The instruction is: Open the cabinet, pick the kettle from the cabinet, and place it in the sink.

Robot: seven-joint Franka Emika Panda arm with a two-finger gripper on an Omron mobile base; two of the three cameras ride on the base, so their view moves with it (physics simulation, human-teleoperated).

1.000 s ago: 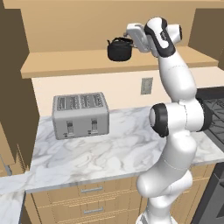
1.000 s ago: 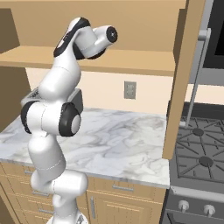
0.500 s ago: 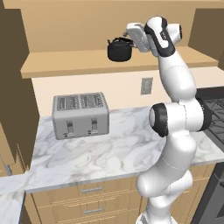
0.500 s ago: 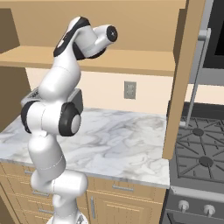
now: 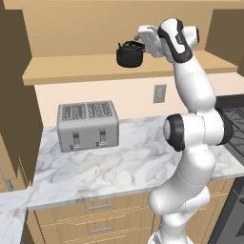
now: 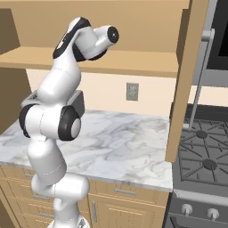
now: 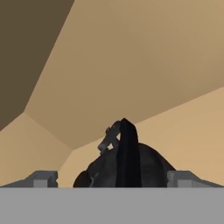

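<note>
Left base view: the cabinet [image 5: 119, 33] is filling the top of the frame, standing open, its tan shelf running across the upper middle. The kettle [image 5: 129, 55] is sitting upright on that shelf, upper center, black and squat with its arched handle on top. The gripper [image 5: 144, 39] is reaching in from the right, just beside the kettle's handle at upper center-right; contact cannot be told from this angle. The white arm is rising from the lower right and bending up to the shelf. The toaster [image 5: 88, 125] is sitting on the marble counter [image 5: 119, 167] at center-left, well below the kettle. A wall outlet [image 5: 159, 93] is showing on the backsplash, center-right. Drawers [image 5: 102, 217] are lining the bottom under the counter.

Right base view: the arm is rising from the lower left, its wrist pointing into the cabinet at upper left. An open cabinet door [image 6: 185, 80] is hanging edge-on at right of center. The stove [image 6: 202, 156] is sitting at lower right beside the counter.

Hand view: the kettle [image 7: 124, 168] is sitting at bottom center, handle arching straight toward the camera. The two fingertips [image 7: 43, 179] are standing at lower left and lower right, spread wide on either side of the kettle, not clamping it; the gripper is released, holding nothing.
</note>
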